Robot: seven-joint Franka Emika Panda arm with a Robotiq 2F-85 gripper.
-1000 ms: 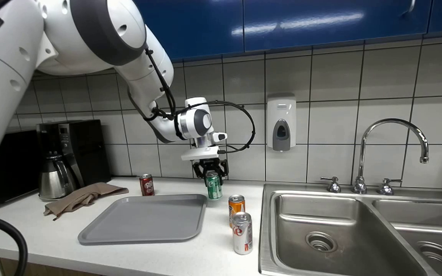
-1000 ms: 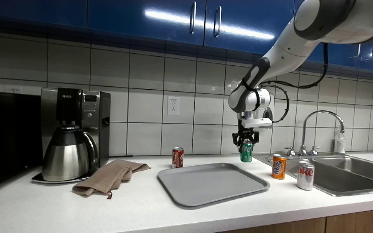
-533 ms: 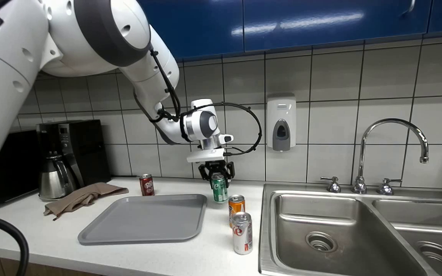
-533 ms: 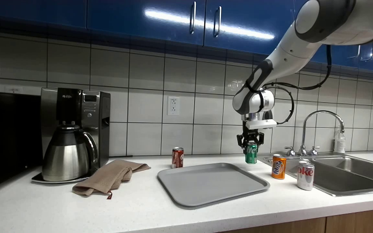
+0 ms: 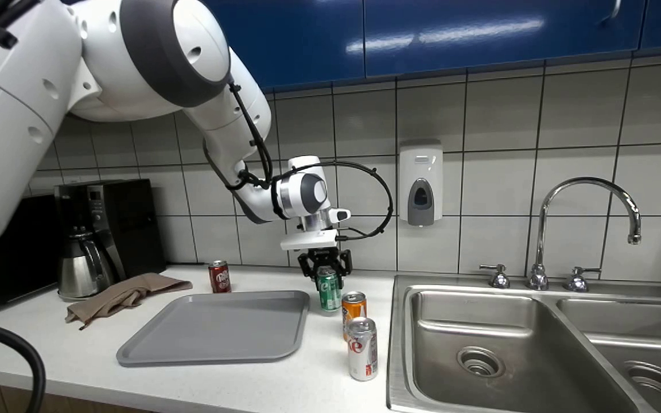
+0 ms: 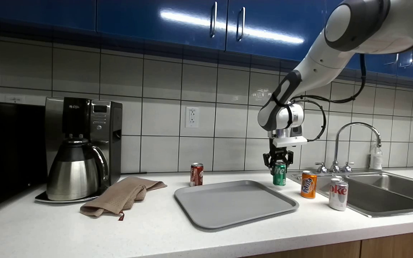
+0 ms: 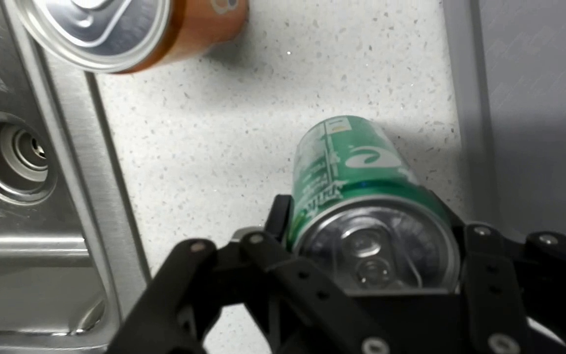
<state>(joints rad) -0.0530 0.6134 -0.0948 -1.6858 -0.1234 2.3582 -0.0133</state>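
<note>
My gripper [image 5: 327,279] is shut on the upper part of a green Sprite can [image 5: 329,296], which is upright. Both also show in an exterior view, the gripper [image 6: 279,170] above the can [image 6: 280,178]. In the wrist view the fingers [image 7: 364,216] flank the can [image 7: 361,162] near its lid. The can's base is at or just above the counter; I cannot tell which. An orange Fanta can [image 6: 308,185] and a silver Coke can [image 6: 338,195] stand nearby. A grey tray [image 6: 235,204] lies beside the green can. A dark red can [image 6: 196,175] stands behind the tray.
A steel double sink [image 5: 397,355] with a faucet [image 5: 588,181] is beside the cans. A brown cloth [image 6: 124,195] and a coffee maker [image 6: 106,122] stand past the tray. A soap dispenser [image 5: 420,183] hangs on the tiled wall.
The gripper and the green can moved together toward the orange can and sink, then lowered toward the counter. The other cans and the tray have not moved.
</note>
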